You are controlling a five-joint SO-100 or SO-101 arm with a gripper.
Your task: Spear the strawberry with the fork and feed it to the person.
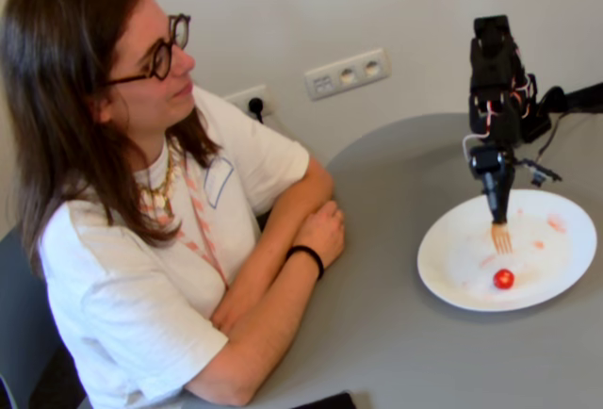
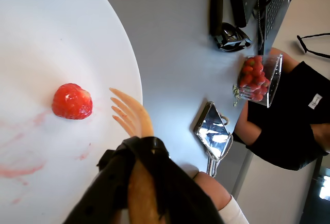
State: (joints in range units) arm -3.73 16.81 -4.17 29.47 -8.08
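The strawberry (image 1: 504, 279) lies on the white plate (image 1: 452, 258) near its front edge. The orange-yellow fork (image 1: 501, 237) hangs prongs down from my black gripper (image 1: 497, 213), a little above the plate and just behind and to the left of the strawberry. In the wrist view the fork's prongs (image 2: 124, 111) point at the strawberry (image 2: 72, 101), a short gap apart, over the plate (image 2: 51, 33). The gripper (image 2: 138, 157) is closed around the fork's handle under a black wrapping. The person (image 1: 141, 192) sits at the left, arms on the table, looking toward the arm.
Pink-red smears mark the plate (image 1: 556, 224). Wall sockets (image 1: 347, 73) are behind the table. The wrist view shows a clear box of strawberries (image 2: 256, 77), a shiny phone-like device (image 2: 214, 131), dark gear (image 2: 232, 37) and another person in black (image 2: 294, 115).
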